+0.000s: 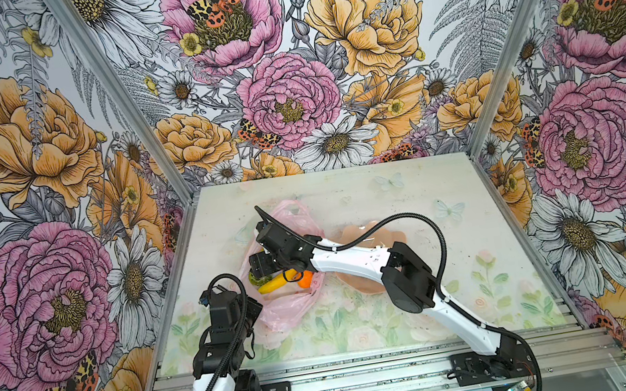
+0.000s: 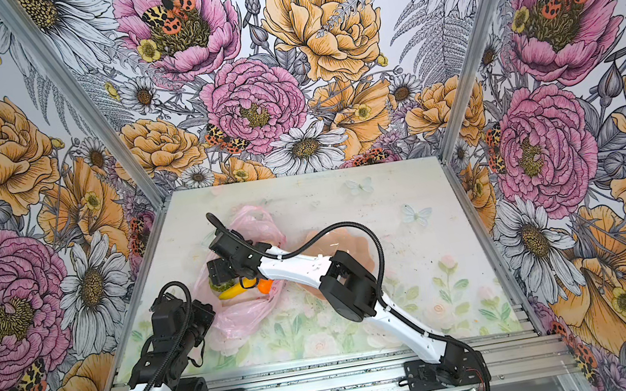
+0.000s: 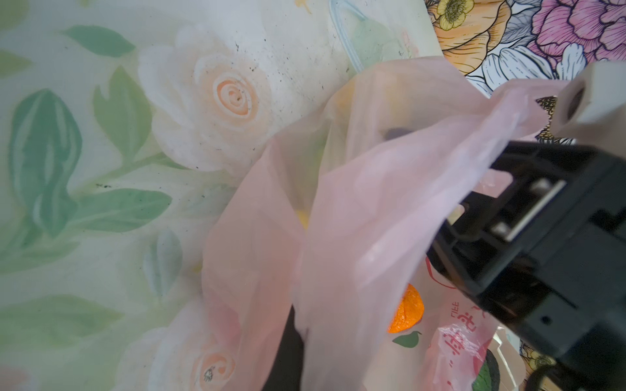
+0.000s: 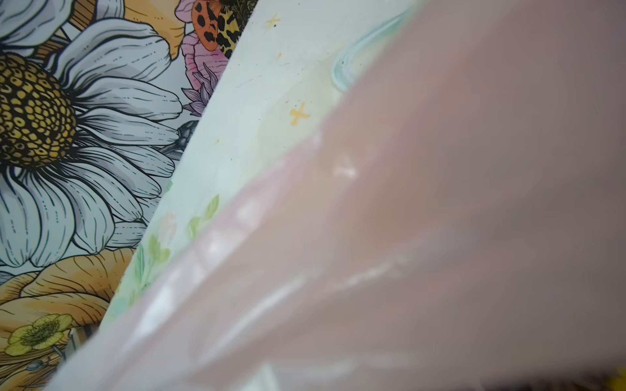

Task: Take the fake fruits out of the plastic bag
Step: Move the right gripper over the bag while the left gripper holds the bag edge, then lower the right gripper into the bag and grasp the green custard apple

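Starting at the near edge of the plastic bag point(image 1: 283, 314): the left gripper point(image 1: 251, 307) sits right against it with its jaws together. Going by the left wrist view, it's pinching the pink film, which runs up taut from there.

Just past that edge, in the bag's open mouth, are the fake fruits point(image 2: 239, 289). There's a yellow banana point(image 1: 274, 284), a small orange point(image 1: 306, 280) at one end of it, and something bumpy and green point(image 1: 253, 281) at the other.

The right gripper point(image 1: 260, 271) hangs right over them inside the mouth. Can't tell if its jaws are apart, since its own camera is smothered in pink film.

On the bag's far side the loop handles point(image 1: 291, 208) are flopped on the table point(image 1: 386, 189).

My take: the bag's featherlight, floppy and slippery, so it needs pinning down. The fruits look light, hard and smooth, so they'll probably roll. I'd take the banana across its middle.
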### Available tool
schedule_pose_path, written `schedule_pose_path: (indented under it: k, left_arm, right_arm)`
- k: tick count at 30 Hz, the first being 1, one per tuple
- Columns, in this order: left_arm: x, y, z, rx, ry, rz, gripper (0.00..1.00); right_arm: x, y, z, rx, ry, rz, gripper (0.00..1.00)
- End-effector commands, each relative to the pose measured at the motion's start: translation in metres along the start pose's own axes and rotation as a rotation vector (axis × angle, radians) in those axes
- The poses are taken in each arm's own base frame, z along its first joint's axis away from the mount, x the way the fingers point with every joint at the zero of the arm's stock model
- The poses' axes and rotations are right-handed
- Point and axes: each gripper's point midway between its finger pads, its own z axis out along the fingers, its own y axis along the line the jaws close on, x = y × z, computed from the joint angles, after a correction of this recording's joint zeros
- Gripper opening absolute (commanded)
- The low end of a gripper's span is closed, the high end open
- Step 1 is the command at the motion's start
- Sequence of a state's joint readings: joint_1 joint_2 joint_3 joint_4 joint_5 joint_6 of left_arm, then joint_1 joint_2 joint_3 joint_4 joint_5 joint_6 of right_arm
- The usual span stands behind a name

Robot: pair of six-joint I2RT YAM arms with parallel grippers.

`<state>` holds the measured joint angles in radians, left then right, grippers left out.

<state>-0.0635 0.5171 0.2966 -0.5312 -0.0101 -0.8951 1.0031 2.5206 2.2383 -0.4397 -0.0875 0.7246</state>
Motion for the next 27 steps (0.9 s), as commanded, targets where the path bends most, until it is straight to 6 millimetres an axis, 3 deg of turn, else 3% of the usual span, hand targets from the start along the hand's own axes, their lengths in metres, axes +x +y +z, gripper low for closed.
schedule_pose_path:
  k: [1, 10, 19, 23, 27]
  left_arm:
    - [0.005, 0.008, 0.002, -0.025, 0.009, -0.001, 0.00]
    - [0.005, 0.010, 0.001, -0.027, 0.006, 0.003, 0.00]
    - [0.005, 0.014, 0.002, -0.036, 0.006, -0.002, 0.00]
    - [0.003, 0.016, 0.002, -0.039, 0.004, -0.003, 0.00]
    - [0.002, 0.018, 0.002, -0.041, 0.001, -0.006, 0.00]
  right_arm:
    - [0.007, 0.004, 0.013, -0.015, 0.011, 0.062, 0.79]
    - [0.023, 0.005, 0.033, -0.022, 0.047, 0.072, 0.83]
    - [0.041, -0.008, 0.050, 0.010, 0.088, 0.079, 0.84]
    - [0.045, -0.009, 0.053, 0.013, 0.096, 0.078, 0.82]
    - [0.042, -0.004, 0.048, 0.002, 0.093, 0.073, 0.72]
